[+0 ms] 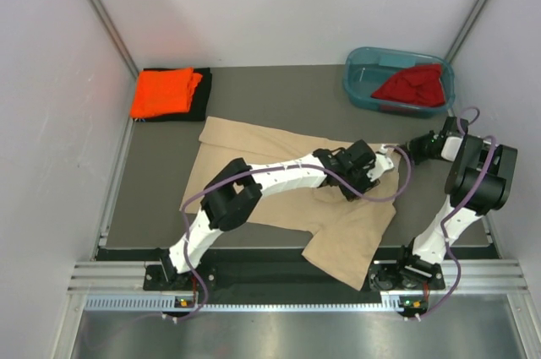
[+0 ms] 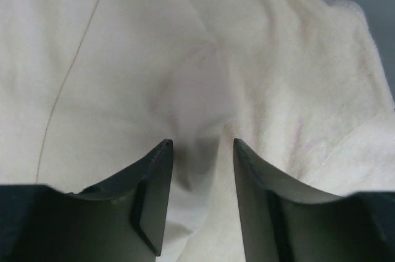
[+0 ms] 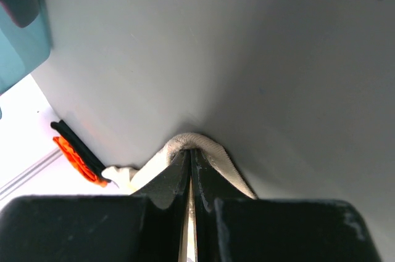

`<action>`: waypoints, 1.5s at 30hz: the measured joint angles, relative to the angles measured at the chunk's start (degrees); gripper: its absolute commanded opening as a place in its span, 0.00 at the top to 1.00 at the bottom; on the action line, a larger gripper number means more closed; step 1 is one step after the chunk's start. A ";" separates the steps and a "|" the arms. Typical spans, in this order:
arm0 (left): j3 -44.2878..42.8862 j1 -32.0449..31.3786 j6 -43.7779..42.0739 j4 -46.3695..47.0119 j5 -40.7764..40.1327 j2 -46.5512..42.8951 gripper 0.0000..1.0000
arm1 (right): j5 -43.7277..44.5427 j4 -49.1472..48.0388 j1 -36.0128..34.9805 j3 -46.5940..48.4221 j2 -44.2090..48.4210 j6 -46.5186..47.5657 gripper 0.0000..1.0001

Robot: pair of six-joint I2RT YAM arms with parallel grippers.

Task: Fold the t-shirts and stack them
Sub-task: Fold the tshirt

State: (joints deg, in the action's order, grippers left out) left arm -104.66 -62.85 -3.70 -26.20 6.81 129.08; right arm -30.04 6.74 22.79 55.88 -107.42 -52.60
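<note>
- Cloth comes first: we see the beige t-shirt (image 1: 279, 173) spread across the middle of the surface (image 1: 279, 93), with its lower right part hanging over the near edge, so it is not yet folded.
- We see the right tool (image 1: 401, 150) at centre right of the top view, pinched tight on a small fold of the beige t-shirt's edge. In its own wrist view the cloth loops over the closed tips (image 3: 190, 151). We judge this grip is there to pin or lift that corner for a fold.
- We see the left tool (image 1: 379, 166) just beside it, low over the same shirt. Its jaws stand partly apart, with a soft ridge of cloth (image 2: 203, 89) running into the gap but not clamped.
- We take the two tools' closeness to mean they are working on one shirt, though we cannot tell whether the left one means to grip or let go.
- At upper left, the orange t-shirt (image 1: 165, 93) lies folded on the black t-shirt (image 1: 205, 93), which we read as the stack to join.
- At upper right, the dark red t-shirt (image 1: 414, 86) sits crumpled in the teal tub (image 1: 355, 80), waiting its turn.
</note>
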 measured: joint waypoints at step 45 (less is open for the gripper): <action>9.70 52.13 26.32 -7.80 -3.89 -7.61 0.53 | 22.60 32.70 -10.16 22.53 7.28 28.06 0.64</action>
State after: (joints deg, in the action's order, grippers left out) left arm -94.96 -10.72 22.61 -34.00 2.92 121.47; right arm -7.44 39.44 12.62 78.41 -100.14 -24.53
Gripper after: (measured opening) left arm 0.468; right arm 0.352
